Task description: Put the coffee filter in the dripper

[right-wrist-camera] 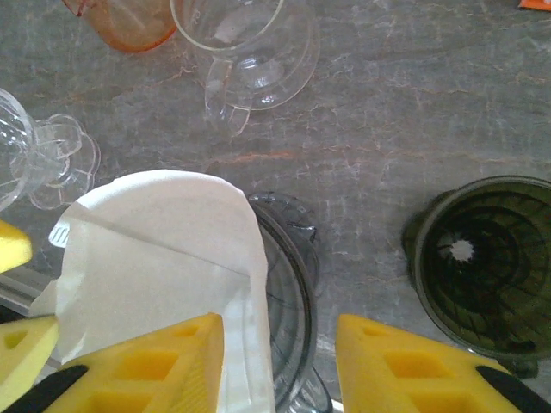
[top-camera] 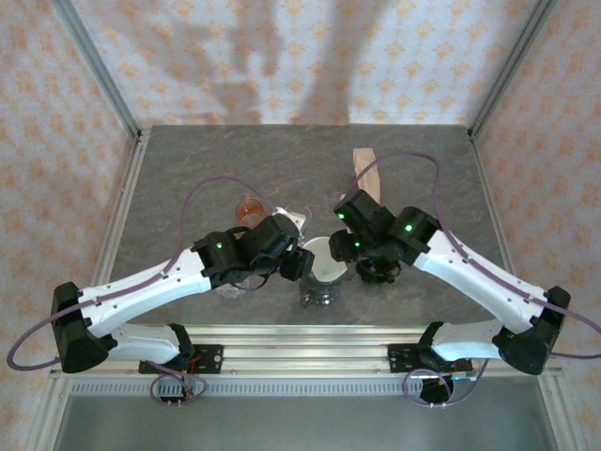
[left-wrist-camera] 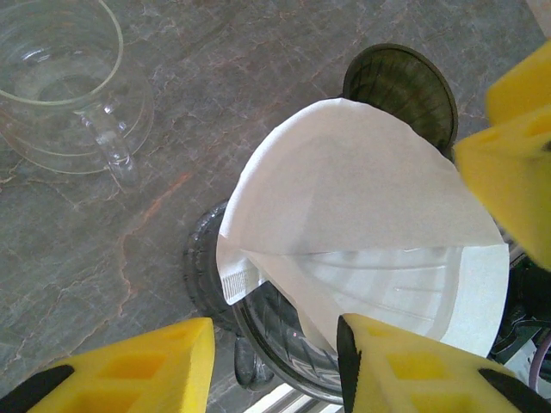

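The white paper coffee filter (left-wrist-camera: 362,198) stands part-opened in a smoky clear dripper (left-wrist-camera: 284,340), one wall rising above the rim. My left gripper (left-wrist-camera: 275,374) is open at the dripper's left edge, its jaws astride the rim and the filter's lower edge. My right gripper (right-wrist-camera: 280,370) is open too. One finger is over the filter (right-wrist-camera: 155,267) and the other is outside the dripper's rim (right-wrist-camera: 297,292). From above, both grippers (top-camera: 300,266) (top-camera: 346,249) meet at the filter (top-camera: 324,258).
A dark green dripper (right-wrist-camera: 486,267) sits just right of the clear one. A glass server (left-wrist-camera: 60,86) and an orange cup (right-wrist-camera: 120,21) stand on the stone table (top-camera: 188,169), left of centre. A brown filter stack (top-camera: 366,169) lies farther back.
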Robot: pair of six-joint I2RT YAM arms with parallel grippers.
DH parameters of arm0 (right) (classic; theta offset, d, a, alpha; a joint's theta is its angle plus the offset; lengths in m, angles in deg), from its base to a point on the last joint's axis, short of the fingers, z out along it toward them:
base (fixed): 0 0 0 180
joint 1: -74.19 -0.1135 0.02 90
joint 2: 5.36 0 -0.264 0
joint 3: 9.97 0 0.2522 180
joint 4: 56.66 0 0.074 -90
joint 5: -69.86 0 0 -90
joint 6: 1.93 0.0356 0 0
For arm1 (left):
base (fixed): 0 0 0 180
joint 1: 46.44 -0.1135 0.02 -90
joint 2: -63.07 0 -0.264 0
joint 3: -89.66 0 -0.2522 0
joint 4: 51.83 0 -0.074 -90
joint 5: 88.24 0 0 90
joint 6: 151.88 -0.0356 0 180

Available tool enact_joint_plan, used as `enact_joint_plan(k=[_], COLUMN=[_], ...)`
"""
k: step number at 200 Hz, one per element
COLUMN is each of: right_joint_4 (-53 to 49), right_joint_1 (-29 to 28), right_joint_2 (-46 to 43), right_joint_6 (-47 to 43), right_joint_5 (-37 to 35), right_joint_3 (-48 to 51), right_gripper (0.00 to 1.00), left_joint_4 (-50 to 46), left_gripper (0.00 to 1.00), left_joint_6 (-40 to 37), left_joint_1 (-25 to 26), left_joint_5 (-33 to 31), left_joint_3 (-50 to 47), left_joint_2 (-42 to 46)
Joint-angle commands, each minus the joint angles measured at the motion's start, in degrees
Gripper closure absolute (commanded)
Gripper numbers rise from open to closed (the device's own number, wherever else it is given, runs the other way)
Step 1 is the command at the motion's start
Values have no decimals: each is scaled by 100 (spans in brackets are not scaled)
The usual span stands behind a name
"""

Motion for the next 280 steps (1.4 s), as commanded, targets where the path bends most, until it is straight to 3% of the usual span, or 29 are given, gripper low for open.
enact_joint_plan(k=[1,62,82,111,158,202,280], right_joint_4=[98,110,99,72,14,1,-8], right_joint_1=[38,33,27,-21,-180,-233,-256], right_joint_2=[97,280,285,289,357,354,368], right_joint_6=[-189,-233,-242,-249,-250,-222,-148], right_joint_5=[71,24,-62,-205,-445,-505,-614], right_joint_3=[-111,-78,-87,-102,-112,-113,-114], right_gripper=[63,93,100,100,100,100,100], left_joint_4=[-136,95,479,1029,1421,1033,984], left_gripper=[57,59,53,42,41,58,68], left_joint_6=[-66,164,334,570,760,752,672], left_joint_1=[26,22,1,-89,-285,-332,-323], left_joint_5=[-212,-169,-49,239,501,116,312], left_joint_3=[-12,-207,-390,-627,-866,-870,-1037], left_joint_2=[-23,86,295,472,423,422,356])
